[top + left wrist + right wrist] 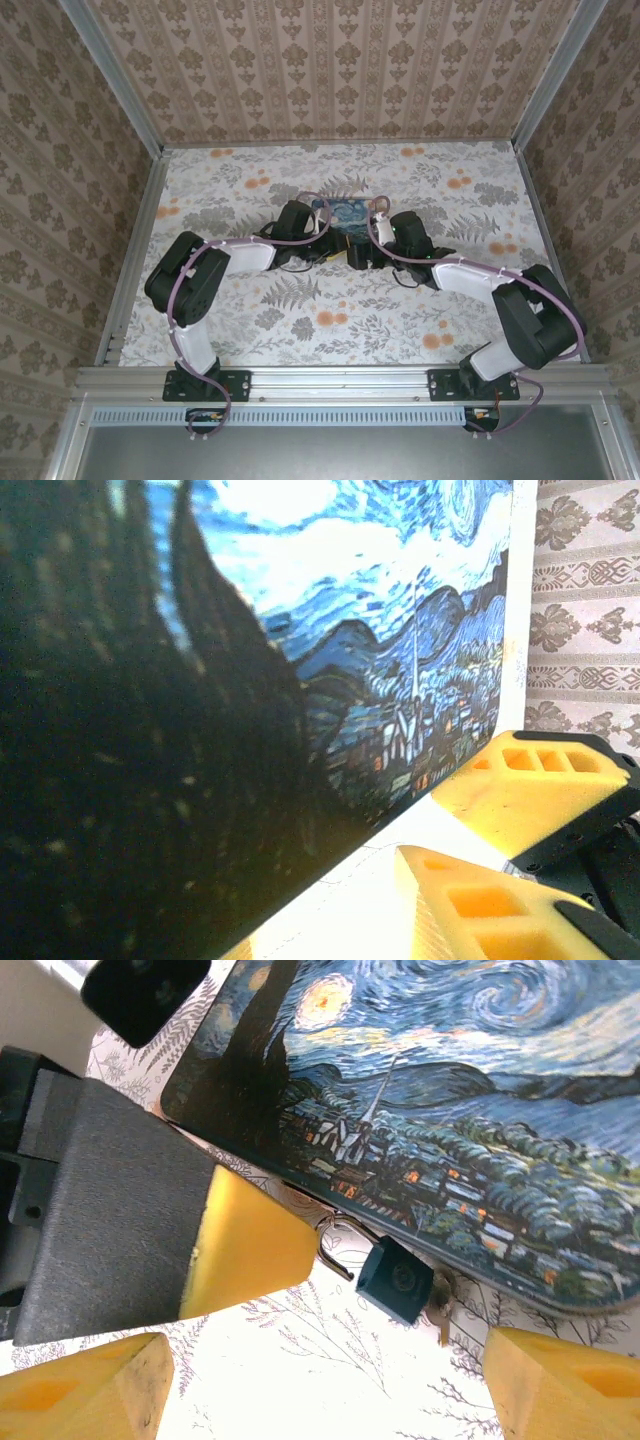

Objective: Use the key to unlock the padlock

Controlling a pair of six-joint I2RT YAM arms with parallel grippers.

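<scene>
The tiny teal padlock (395, 1278) lies on the table against the near edge of the Starry Night box (460, 1090). Its shackle (335, 1245) hooks out to the left with one end free. A small brass key (441, 1320) sticks out of its bottom. My right gripper (328, 1348) stands open just short of the padlock, with nothing between its fingers. One yellow-tipped finger (250, 1245) of my left gripper touches the shackle. In the left wrist view my left gripper (325, 900) is open over bare table beside the box (380, 630).
Both arms meet at the middle of the floral table (330, 330), by the box (345, 215). Patterned walls close the back and both sides. A metal rail (340, 380) runs along the near edge.
</scene>
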